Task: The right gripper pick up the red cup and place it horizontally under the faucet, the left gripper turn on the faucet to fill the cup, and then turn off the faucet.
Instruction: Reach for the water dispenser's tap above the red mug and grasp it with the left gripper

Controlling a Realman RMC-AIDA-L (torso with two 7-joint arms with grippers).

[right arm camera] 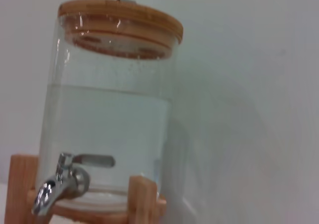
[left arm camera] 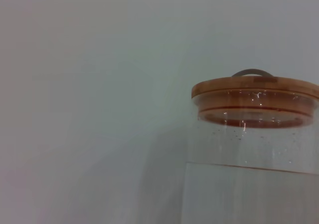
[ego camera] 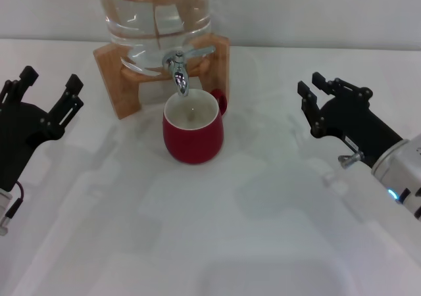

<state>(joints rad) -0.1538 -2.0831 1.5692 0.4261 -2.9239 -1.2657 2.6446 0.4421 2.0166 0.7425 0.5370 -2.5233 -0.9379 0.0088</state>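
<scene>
The red cup [ego camera: 193, 132] stands upright on the white table, directly below the chrome faucet [ego camera: 179, 66], its handle pointing to the back right. The faucet's flat lever [ego camera: 200, 50] juts out to the right, and the faucet [right arm camera: 59, 184] also shows in the right wrist view. My left gripper [ego camera: 50, 82] hovers open at the left, well away from the faucet, holding nothing. My right gripper [ego camera: 314, 85] is nearly closed at the right, apart from the cup, with nothing between its fingers. I cannot tell how much water is in the cup.
The glass water jar [ego camera: 152, 13] rests on a wooden stand [ego camera: 112, 69] at the back centre. Its wooden lid [right arm camera: 119, 22] shows in the right wrist view, and the lid [left arm camera: 255, 91] also shows in the left wrist view. A pale wall rises behind it.
</scene>
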